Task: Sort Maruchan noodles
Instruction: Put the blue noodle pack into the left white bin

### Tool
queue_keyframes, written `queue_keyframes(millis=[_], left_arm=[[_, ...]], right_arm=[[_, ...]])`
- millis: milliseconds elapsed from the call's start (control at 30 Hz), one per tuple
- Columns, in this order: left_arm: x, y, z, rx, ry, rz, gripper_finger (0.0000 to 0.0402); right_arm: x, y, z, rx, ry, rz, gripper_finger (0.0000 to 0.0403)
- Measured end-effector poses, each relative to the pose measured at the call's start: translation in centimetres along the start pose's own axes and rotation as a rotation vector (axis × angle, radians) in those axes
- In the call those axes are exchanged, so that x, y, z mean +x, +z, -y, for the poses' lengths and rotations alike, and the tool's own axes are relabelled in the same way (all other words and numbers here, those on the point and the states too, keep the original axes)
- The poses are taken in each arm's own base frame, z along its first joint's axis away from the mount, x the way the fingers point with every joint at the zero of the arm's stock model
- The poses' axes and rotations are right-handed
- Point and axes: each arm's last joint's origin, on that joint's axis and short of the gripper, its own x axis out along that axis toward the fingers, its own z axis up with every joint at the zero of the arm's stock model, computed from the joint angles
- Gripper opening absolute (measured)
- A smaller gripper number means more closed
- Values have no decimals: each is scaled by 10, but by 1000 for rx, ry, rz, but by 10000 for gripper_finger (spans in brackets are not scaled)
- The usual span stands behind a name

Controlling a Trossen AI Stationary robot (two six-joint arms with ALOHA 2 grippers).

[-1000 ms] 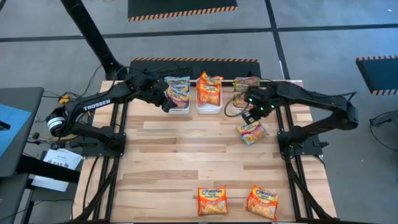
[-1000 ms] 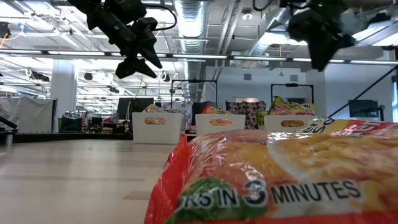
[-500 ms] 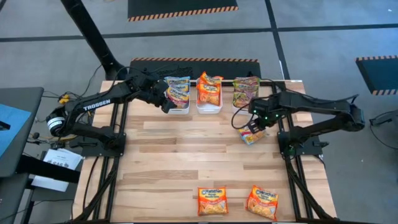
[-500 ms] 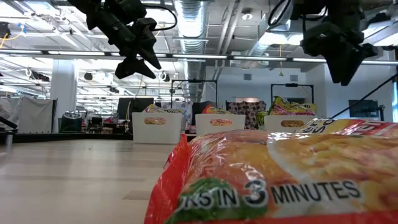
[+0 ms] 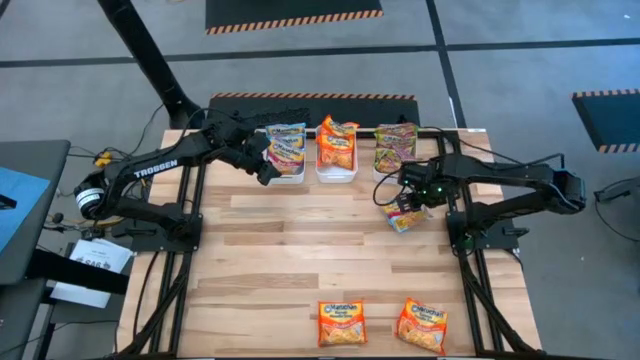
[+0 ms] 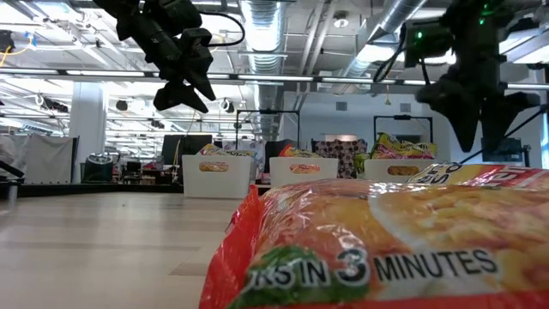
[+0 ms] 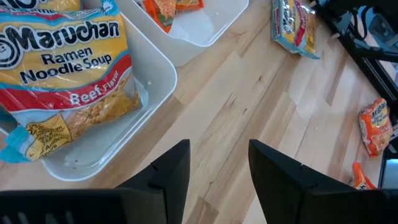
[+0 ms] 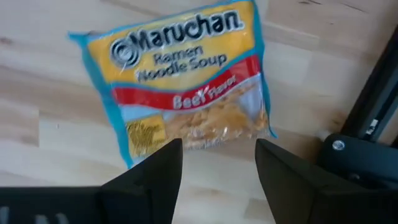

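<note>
High view, reading from the left: the left gripper [image 5: 264,166] hangs with its fingers spread and empty at the near edge of the left white rectangular plastic tray [image 5: 289,178], upper middle of the frame, well apart from the loose glossy yellow-and-blue beef ramen packet [image 5: 405,216], which lies on the wooden table [image 5: 300,250] right of centre. Directly over that packet's upper edge is the right gripper [image 5: 408,200], fingers parted with nothing between them, so this arm is clearly the nearer. In the right wrist view the packet [image 8: 186,81] lies just ahead of the fingertips [image 8: 169,152], slightly skewed, so closing on its near edge probably needs only a short descent.
</note>
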Motion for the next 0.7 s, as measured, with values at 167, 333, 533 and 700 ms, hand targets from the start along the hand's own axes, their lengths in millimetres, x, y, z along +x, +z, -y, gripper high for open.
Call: queue_keyframes(millis=[167,333,533,700], left_arm=[[0,0,0,-1,1,-2,148],[0,0,0,9,1,-2,148],[0,0,0,18,1,-2,148],[0,0,0,18,2,-2,148]], right_arm=[[13,4,13,94,-34,-16,227],[27,6,20,146,-8,-10,226],[42,7,26,184,-9,-21,226],[52,5,31,194,-18,-29,226]])
